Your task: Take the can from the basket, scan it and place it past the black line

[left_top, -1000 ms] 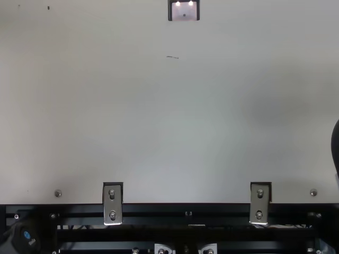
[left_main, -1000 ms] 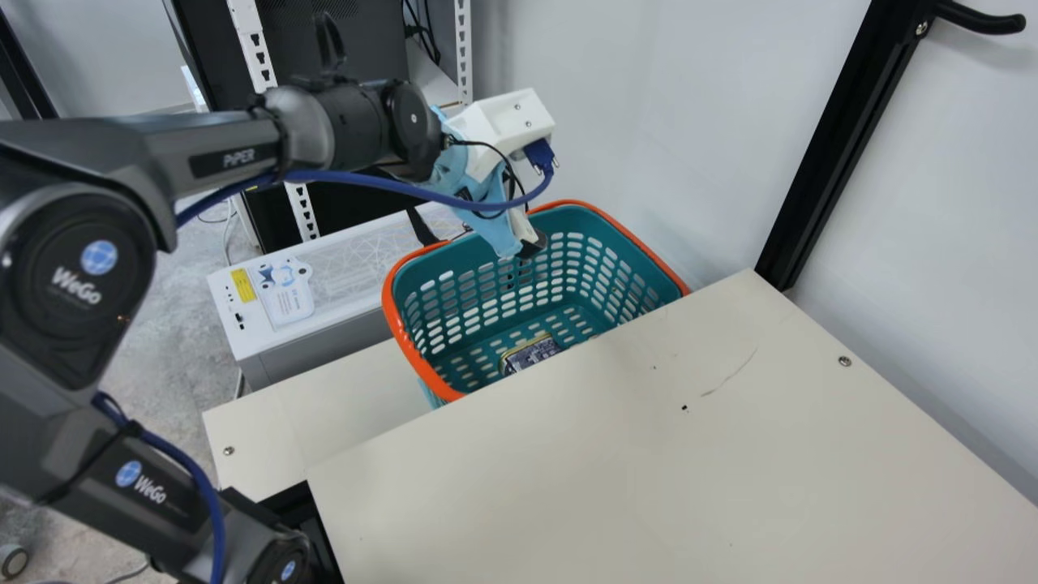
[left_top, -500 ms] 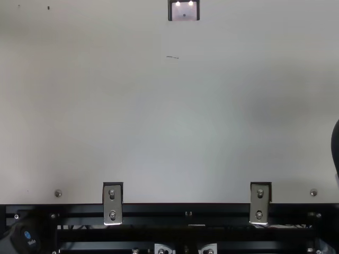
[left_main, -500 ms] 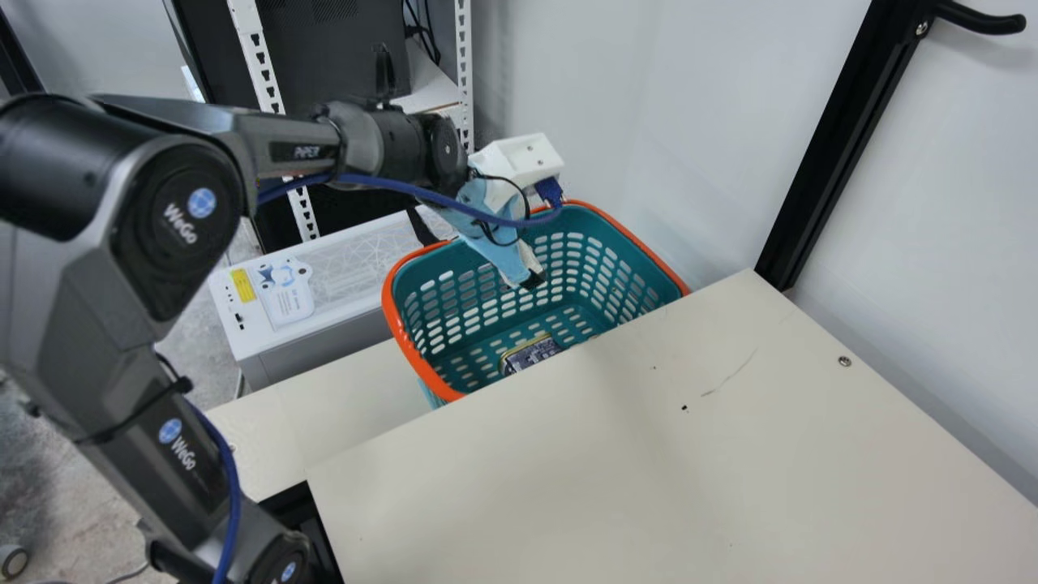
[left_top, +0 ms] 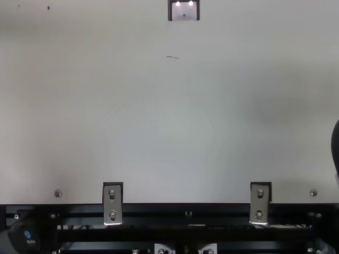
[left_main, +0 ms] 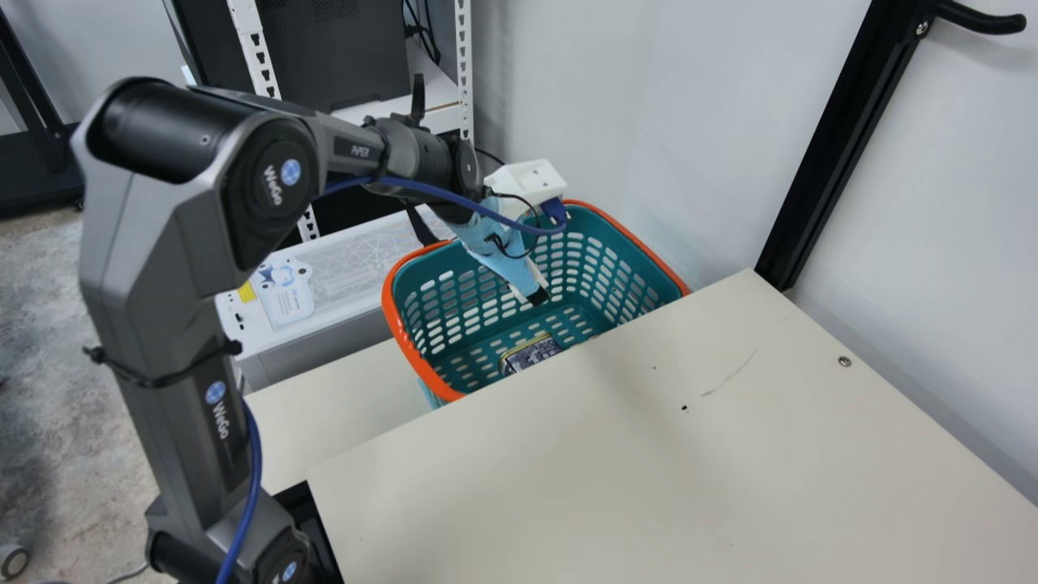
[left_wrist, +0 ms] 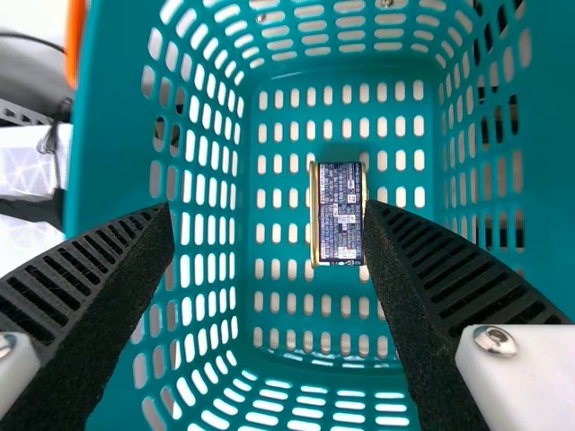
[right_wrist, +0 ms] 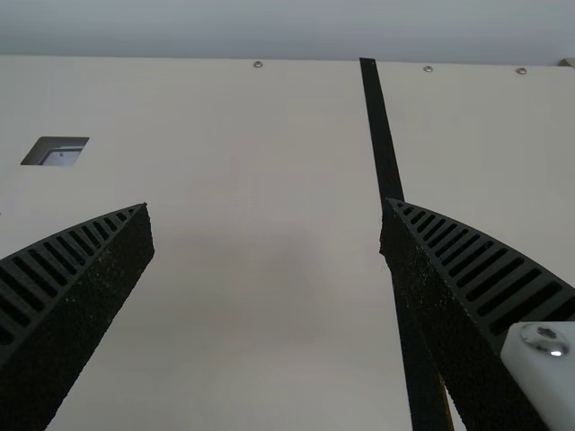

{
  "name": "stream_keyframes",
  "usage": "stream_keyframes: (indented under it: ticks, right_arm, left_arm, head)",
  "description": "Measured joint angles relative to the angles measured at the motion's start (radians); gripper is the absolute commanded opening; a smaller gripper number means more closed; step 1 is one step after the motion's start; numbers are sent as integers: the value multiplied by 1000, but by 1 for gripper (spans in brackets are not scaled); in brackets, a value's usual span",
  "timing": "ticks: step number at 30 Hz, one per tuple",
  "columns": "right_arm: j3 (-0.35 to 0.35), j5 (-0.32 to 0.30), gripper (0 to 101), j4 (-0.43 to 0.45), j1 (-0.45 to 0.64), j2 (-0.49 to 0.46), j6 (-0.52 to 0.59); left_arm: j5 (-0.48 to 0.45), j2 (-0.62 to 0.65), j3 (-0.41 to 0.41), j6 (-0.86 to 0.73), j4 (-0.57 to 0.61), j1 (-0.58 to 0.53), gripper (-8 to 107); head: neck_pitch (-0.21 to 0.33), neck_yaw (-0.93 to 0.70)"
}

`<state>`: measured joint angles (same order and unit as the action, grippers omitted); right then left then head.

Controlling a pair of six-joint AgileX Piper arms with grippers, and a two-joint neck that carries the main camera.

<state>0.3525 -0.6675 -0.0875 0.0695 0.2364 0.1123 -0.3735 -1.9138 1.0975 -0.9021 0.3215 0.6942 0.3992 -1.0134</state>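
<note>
Your left arm (left_main: 174,268) has moved: elbow shifted right in the main view, left gripper (left_wrist: 269,211) down from just inside the basket's (left_wrist: 85,153) mouth to deeper in it. So you're on the approach to the pick, no grasp yet. Against the earlier frame, the rectangular gold-edged can (left_wrist: 340,214) hasn't budged, and at the right edge of the top view the black arm part (left_top: 336,145) reads the same.

Near to far: your right gripper (right_wrist: 268,229) is over the cream table (right_wrist: 260,341), fingers spread, nothing between them. Black line (right_wrist: 383,135) runs from top right of centre down past its right-hand finger. Recessed window (left_top: 184,10) at top centre of the top view is probably your scan spot.

Farther off, left gripper is open and empty, pointing down into the teal basket, centre of the main view. Can lies on the basket floor below the fingertips, near the right-hand finger in the wrist view. I'd shift to centre on it before you descend, else that finger could land on the can. Its narrow width faces the fingers, so closing across looks right. Scan and place both still to do.
</note>
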Motion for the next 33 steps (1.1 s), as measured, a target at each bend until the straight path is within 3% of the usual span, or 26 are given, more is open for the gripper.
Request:
stream_keyframes:
  ticks: [33]
  right_arm:
    - [0, 0, 101, 0, 0, 0, 0]
  left_arm:
    - [23, -386, 178, 100, -39, -54, 90]
  head:
    - [0, 0]
